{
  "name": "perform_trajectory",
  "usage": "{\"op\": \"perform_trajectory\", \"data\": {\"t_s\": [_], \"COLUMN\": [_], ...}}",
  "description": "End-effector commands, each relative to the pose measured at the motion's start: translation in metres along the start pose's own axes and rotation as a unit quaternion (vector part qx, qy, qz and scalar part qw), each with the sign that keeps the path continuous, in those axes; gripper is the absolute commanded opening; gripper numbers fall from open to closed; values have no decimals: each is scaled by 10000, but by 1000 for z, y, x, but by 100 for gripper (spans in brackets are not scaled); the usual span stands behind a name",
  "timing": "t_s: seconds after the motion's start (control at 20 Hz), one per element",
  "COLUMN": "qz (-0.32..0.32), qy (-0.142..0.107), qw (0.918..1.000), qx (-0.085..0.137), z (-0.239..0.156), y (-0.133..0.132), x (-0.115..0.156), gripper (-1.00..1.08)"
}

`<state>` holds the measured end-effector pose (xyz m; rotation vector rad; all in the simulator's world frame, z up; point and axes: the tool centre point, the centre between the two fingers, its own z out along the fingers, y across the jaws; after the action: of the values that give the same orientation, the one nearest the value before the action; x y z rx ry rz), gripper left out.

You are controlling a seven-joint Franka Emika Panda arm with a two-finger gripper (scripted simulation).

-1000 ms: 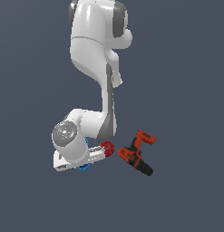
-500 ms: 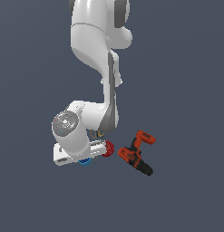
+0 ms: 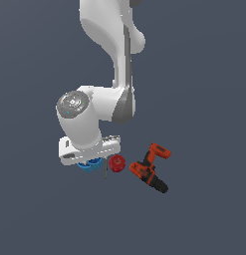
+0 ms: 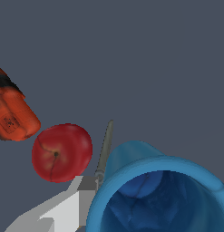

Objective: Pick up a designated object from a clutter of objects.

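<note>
Exterior view: white Franka arm (image 3: pixel 112 60) bent low over a plain dark grey ground (image 3: pixel 204 99), wrist and hand body covering most of the clutter. Blue cup (image 3: pixel 89 164) only partly visible, peeking out directly beneath the hand body. Small red round fruit (image 3: pixel 116 163) just beside that blue patch, toward the exterior view's right. Orange-and-black power drill (image 3: pixel 150 169) lying on its side farther toward the exterior view's right, apart from the fruit. Thin dark grey rod (image 3: pixel 105 172), possibly a scissor blade, poking down between cup and fruit.

Wrist view: open mouth of the blue cup (image 4: pixel 161 192) filling the near field, rim thick and rounded, a second blue surface visible inside or behind it; not clear whether one cup or two nested. One pale grey finger (image 4: pixel 70 206) of the gripper (image 4: pixel 131 213) lying against the outside of the cup rim; opposite finger out of frame. Jaws apparently straddling the whole cup, yet actual closure and grip not determinable from either view. Thin grey rod (image 4: pixel 105 147) rising beside the cup wall, close to the finger. Red fruit (image 4: pixel 62 152) near the rod but separate from the cup; an end of the drill (image 4: pixel 11 115) just beyond the fruit.
</note>
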<state>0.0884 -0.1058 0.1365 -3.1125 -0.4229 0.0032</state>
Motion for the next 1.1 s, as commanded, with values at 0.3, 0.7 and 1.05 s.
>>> {"op": "perform_trajectory", "data": {"t_s": [0.3, 0.7, 1.05], "qz": [0, 0, 0], "qy": [7, 8, 8], "qw": [10000, 10000, 10000], "qx": [-3, -5, -8], "z": [-73, -148, -212], "y": [-25, -50, -71], "x": [-30, -61, -86], "gripper": [-100, -100, -100]}}
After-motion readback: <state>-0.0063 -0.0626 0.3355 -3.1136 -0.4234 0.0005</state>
